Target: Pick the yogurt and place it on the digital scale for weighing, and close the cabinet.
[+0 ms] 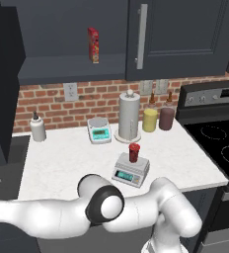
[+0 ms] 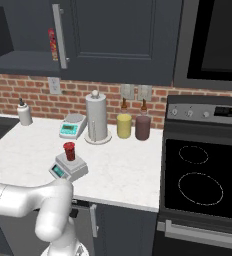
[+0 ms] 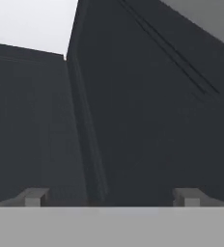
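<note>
The yogurt (image 1: 134,152) (image 2: 69,150), a small dark-red cup, stands upright on the platform of the grey digital scale (image 1: 126,174) (image 2: 60,171) near the counter's front edge. Above, the dark cabinet (image 1: 185,34) (image 2: 118,35) has its right door closed. Its left half stands open, with the open door (image 1: 5,74) swung out at the left and a tall red box (image 1: 93,44) (image 2: 52,44) on the shelf. My arm reaches off to the left. In the hand view my gripper (image 3: 111,198) is open, its fingertips (image 3: 34,197) wide apart, close to a dark cabinet panel (image 3: 147,120).
On the counter stand a white round-platter scale (image 1: 99,130), a paper towel roll (image 1: 129,116), a yellow jar (image 1: 150,120), a dark-red jar (image 1: 166,118) and a white bottle (image 1: 37,128). A black stove (image 1: 220,138) borders the counter on the right.
</note>
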